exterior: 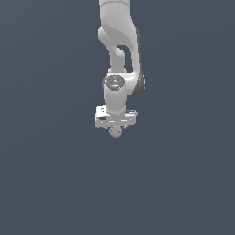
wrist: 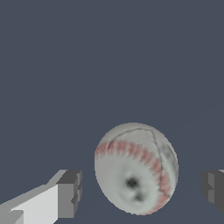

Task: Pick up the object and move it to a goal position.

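Note:
The object, a small white ball (wrist: 135, 168) with red stitch marks, lies on the dark grey floor between my two fingers. In the exterior view the ball (exterior: 115, 131) peeks out just beneath the white hand of my gripper (exterior: 115, 127), which hangs straight down over it. In the wrist view my gripper (wrist: 142, 192) is open: one dark pad (wrist: 70, 194) and the other pad (wrist: 214, 190) each stand apart from the ball, with a gap of floor on both sides. Neither pad touches it.
The white arm (exterior: 118, 55) comes down from the top of the exterior view. Plain dark grey floor (exterior: 183, 183) surrounds the ball on every side. No goal marker shows.

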{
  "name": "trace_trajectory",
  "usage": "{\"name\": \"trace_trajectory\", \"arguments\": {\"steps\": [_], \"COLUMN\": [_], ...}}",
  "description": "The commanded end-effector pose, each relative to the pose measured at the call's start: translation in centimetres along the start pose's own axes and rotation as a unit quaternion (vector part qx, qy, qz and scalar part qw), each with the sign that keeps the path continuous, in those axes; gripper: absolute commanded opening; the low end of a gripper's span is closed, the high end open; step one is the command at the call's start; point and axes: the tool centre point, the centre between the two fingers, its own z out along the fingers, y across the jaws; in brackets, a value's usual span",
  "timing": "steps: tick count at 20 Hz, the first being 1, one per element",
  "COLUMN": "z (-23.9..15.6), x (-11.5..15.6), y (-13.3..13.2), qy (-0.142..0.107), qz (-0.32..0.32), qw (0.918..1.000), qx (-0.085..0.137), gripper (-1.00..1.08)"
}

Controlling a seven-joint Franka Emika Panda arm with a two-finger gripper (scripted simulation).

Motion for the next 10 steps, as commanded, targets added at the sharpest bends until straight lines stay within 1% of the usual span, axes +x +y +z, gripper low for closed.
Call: {"name": "trace_trajectory", "arguments": {"steps": [1, 8, 9, 10], "z": [1.2, 2.6, 2.6, 2.6], "x": [-0.1, 0.0, 0.0, 0.0], "y": [0.0, 0.0, 0.0, 0.0], "qy": [0.000, 0.000, 0.000, 0.000], "qz": [0.000, 0.000, 0.000, 0.000], "qw": [1.0000, 1.0000, 1.0000, 1.0000], "qx": [0.000, 0.000, 0.000, 0.000], "gripper": [1.00, 1.00, -1.00, -1.00]}}
